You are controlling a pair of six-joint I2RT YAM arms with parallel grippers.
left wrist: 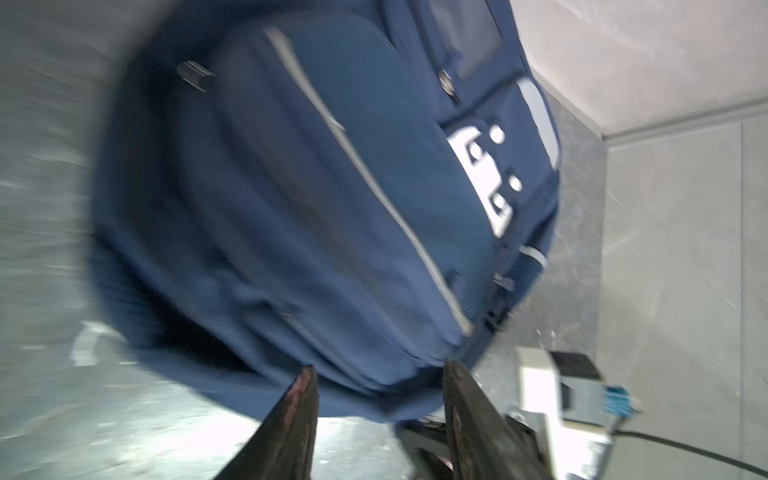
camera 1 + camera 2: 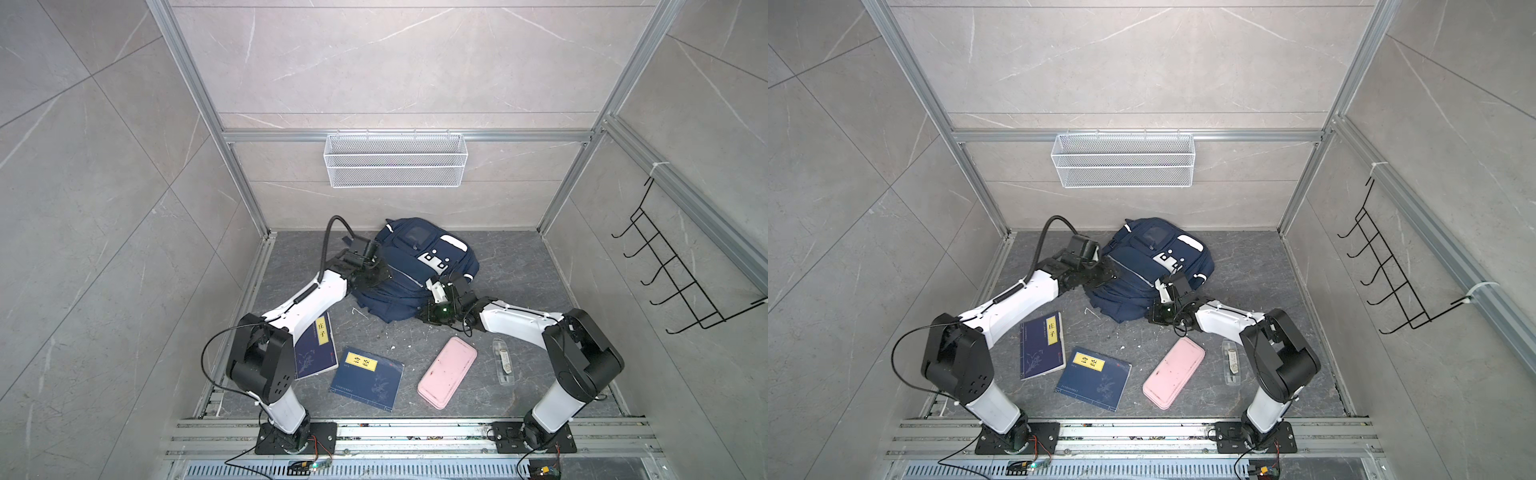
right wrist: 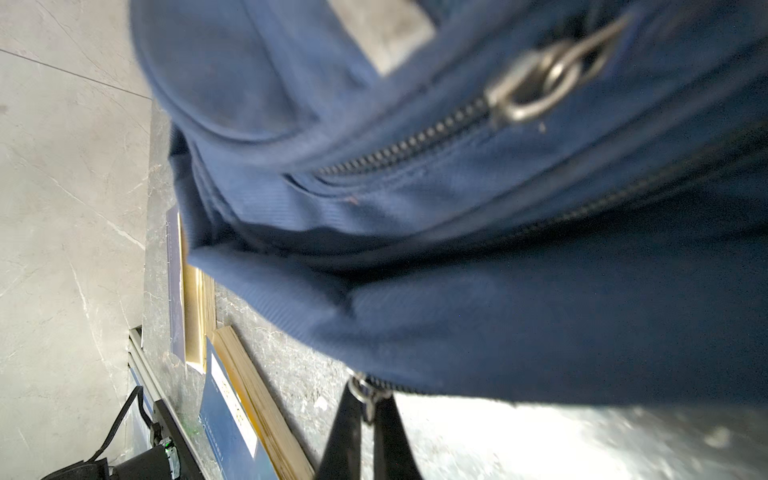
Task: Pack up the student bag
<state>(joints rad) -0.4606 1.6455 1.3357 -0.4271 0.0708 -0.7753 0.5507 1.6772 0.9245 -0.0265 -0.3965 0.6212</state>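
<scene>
The student bag [image 2: 409,266] [image 2: 1142,266], a navy backpack with white patches, lies on the grey floor near the back wall. My left gripper [image 2: 376,276] [image 2: 1100,276] is at its left side. In the left wrist view this gripper [image 1: 379,370] is open, its fingertips [image 1: 307,374] in the air above the bag [image 1: 316,216], holding nothing. My right gripper [image 2: 422,313] [image 2: 1152,313] is at the bag's near right edge. In the right wrist view this gripper [image 3: 368,397] is shut on a metal zipper pull [image 3: 365,388] at the seam of the bag [image 3: 519,299].
Two navy books with yellow labels [image 2: 316,349] [image 2: 368,378] lie in front on the left. To their right are a pink oblong case [image 2: 446,372] and a clear case [image 2: 503,360]. A white wire basket [image 2: 395,160] hangs on the back wall and a black hook rack [image 2: 673,270] on the right wall.
</scene>
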